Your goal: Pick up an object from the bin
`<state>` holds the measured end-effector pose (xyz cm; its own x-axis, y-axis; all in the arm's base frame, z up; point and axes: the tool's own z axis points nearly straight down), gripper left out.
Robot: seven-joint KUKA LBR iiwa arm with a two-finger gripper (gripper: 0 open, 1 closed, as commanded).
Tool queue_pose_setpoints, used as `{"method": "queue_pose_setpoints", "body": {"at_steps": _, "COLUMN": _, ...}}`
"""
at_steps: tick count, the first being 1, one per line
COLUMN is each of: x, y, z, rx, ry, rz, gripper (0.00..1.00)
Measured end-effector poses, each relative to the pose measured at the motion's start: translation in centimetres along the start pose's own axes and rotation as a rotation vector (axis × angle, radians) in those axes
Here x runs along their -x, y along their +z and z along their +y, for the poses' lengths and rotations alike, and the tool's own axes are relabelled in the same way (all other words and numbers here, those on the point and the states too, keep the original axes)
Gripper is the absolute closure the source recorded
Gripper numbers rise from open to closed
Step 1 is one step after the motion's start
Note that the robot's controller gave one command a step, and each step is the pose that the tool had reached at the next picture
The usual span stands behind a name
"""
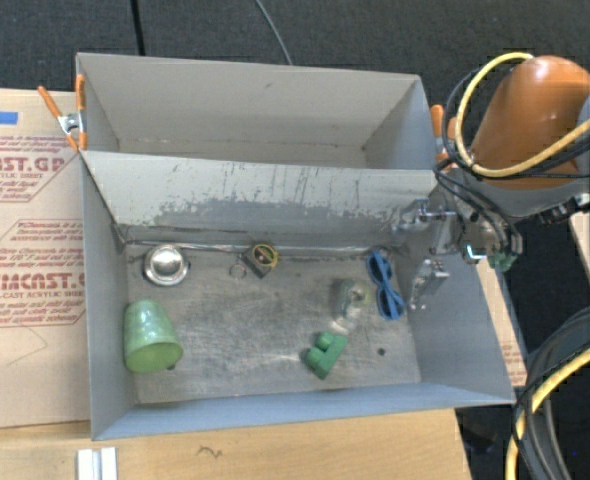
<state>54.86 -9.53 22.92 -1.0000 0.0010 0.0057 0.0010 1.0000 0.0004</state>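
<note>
The pick is at its start, as far as one can judge. The claw hangs low by the near-side wall of the grey bin, at the end where the arm comes in. Nothing can be seen in its grip, and whether it is spread wide or drawn narrow cannot be told from this angle. Every item lies on the bin floor, so closing on one thing and lifting it are both left to do. Nearest to the claw, just beside it toward the bin's middle, lies a blue plastic piece, long, thin and looped; it seems the likeliest target, though the claw is not around it. A little farther from the claw on the same side sits a small clear thing, and below that, toward the front wall, a small green block. Well apart from the claw, across the floor, are a small round dark-and-yellow thing, a shiny silver round piece, and, in the corner farthest from it, a pale green cup on its side. None of the things in the bin shows a brand, label or writing that can be read.
</note>
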Motion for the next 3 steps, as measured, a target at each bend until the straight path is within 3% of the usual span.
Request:
{"method": "queue_pose_setpoints", "body": {"at_steps": 1, "x": -0.1, "y": 12.1, "z": 1.2, "rx": 0.001, "ry": -0.316, "rz": -0.001, "gripper": 0.00}}
{"method": "queue_pose_setpoints", "body": {"at_steps": 2, "x": 4.8, "y": 15.6, "z": -0.4, "rx": -0.002, "ry": -0.414, "rz": -0.011, "gripper": 0.00}}
{"method": "queue_pose_setpoints", "body": {"at_steps": 3, "x": 3.8, "y": 15.4, "z": 1.5, "rx": -0.001, "ry": -0.713, "rz": -0.007, "gripper": 0.00}}
